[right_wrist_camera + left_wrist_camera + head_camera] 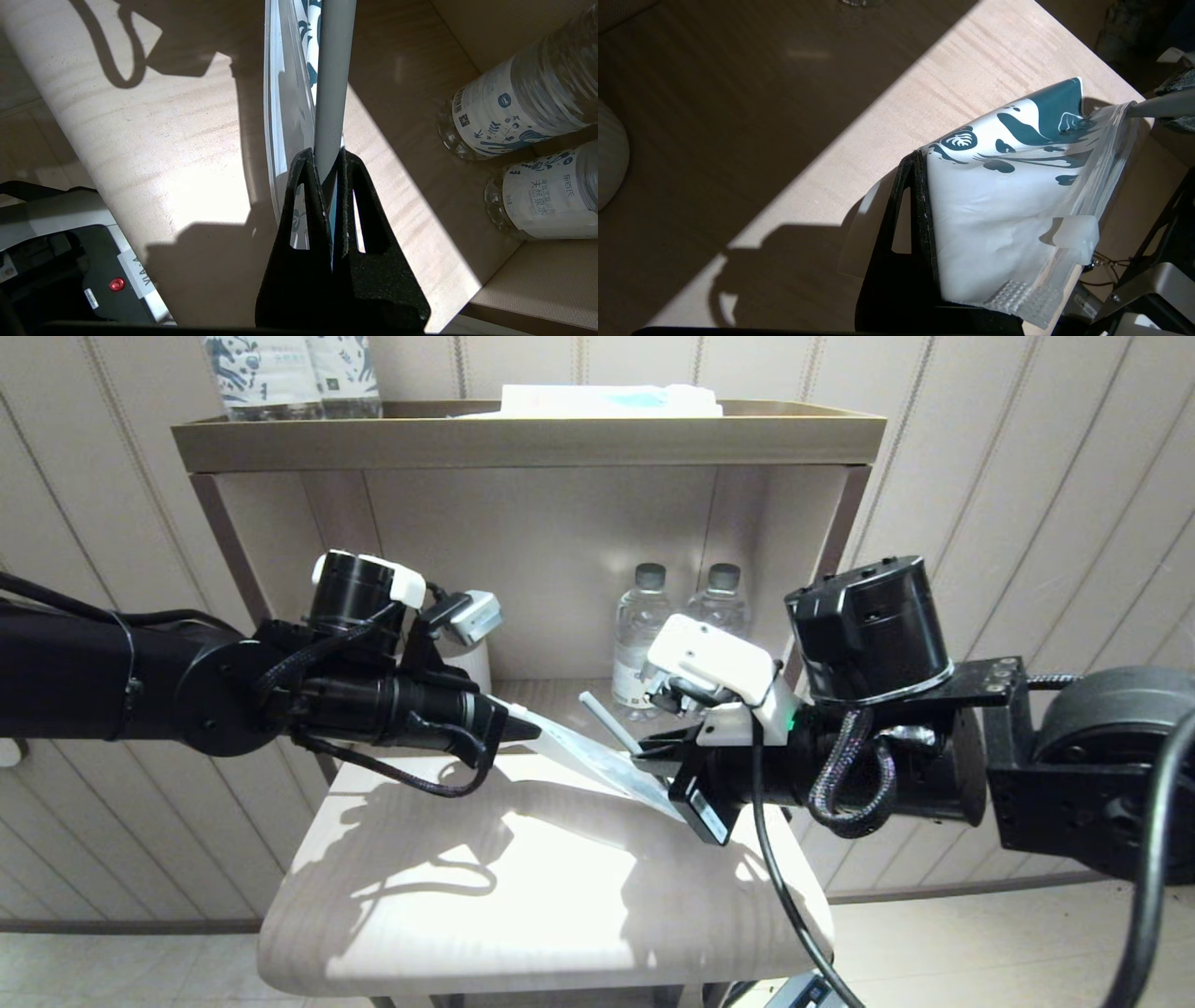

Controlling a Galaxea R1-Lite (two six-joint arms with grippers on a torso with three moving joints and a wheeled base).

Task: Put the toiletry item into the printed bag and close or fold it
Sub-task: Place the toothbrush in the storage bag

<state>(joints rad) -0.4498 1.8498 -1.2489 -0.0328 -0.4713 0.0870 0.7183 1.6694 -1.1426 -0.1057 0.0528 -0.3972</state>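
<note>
Sunlight falls across the pale wooden table (523,915), above which the left arm holds the printed bag (597,767), clear of the surface. Left gripper (523,726) is clamped shut on one end of the bag, whose teal leaf print runs from the jaws to the far, right-hand end. Right gripper (661,761) is closed on the grey handle of the toothbrush (331,93), which lies alongside the bag's right-hand end and angles up and to the left.
</note>
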